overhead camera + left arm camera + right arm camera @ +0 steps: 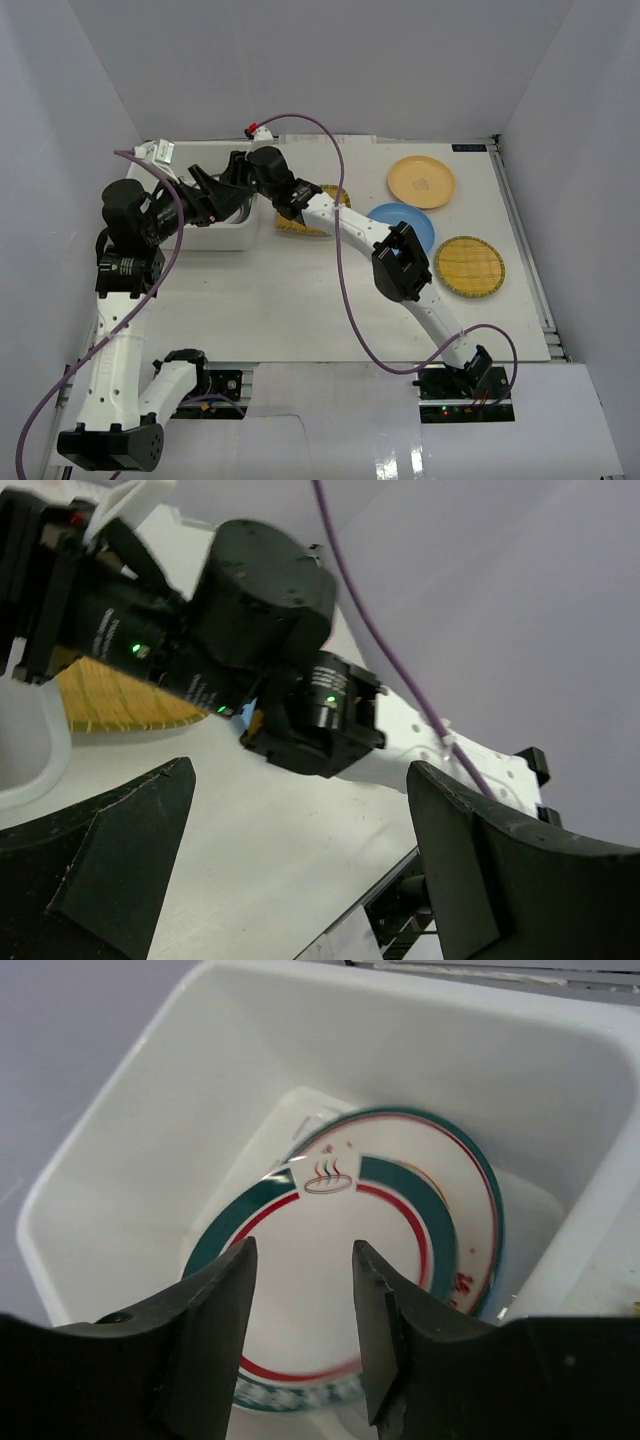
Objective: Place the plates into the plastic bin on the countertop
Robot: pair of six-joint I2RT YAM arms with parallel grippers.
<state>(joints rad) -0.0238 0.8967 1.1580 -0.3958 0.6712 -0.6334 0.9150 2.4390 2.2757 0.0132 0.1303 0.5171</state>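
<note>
— On the countertop (300,300), how full was the plastic bin (210,238)?
— Barely filled. Two white patterned plates (400,1220) lay overlapping inside it.
— And outside the bin?
— Four showed. A woven plate (292,228) sat just beside the bin's right side. Well off to that side were the second woven plate (469,266), the blue plate (395,218) and the yellow-orange plate (421,182).
— The grippers?
— The right gripper (302,1260) hung over the bin, fingers (210,1330) apart, holding nothing. The left gripper (300,780) was near the bin, jaws spread wide and empty. I'd judge most of the job remained.
</note>
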